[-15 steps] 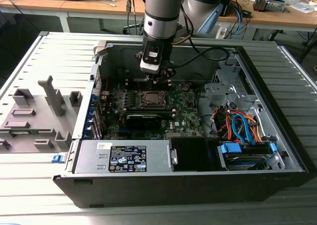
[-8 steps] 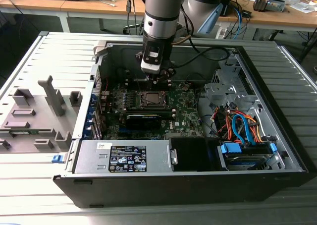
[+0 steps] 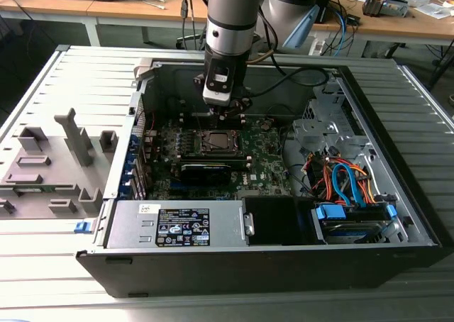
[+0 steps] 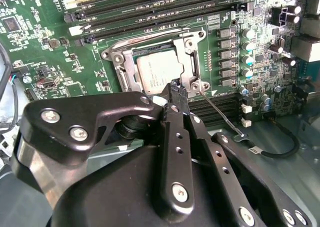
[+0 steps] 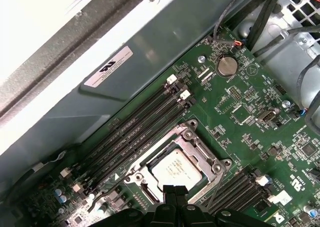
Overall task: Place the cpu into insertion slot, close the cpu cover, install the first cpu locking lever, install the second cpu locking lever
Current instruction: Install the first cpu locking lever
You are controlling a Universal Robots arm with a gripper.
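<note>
The cpu (image 4: 156, 73) lies flat in the insertion slot (image 3: 216, 142) on the green motherboard (image 4: 60, 42), silver top up. The cpu cover (image 4: 125, 72) lies down around it as a silvery frame, and the chip shows through its cut-out. In the first wrist view the cpu (image 5: 177, 169) and cpu cover (image 5: 210, 159) look the same. My gripper (image 4: 177, 93) hovers at one corner of the socket, its black fingertips (image 5: 175, 191) pressed together with nothing visible between them. A thin metal locking lever (image 4: 220, 112) angles away from that corner, apart from the fingers.
The board sits deep in an open black computer case (image 3: 284, 262). Memory slots (image 5: 140, 122) run along two opposite sides of the socket. A power supply (image 3: 177, 226), a drive cage with blue and orange cables (image 3: 347, 184) and a grey fixture (image 3: 50, 169) lie around it.
</note>
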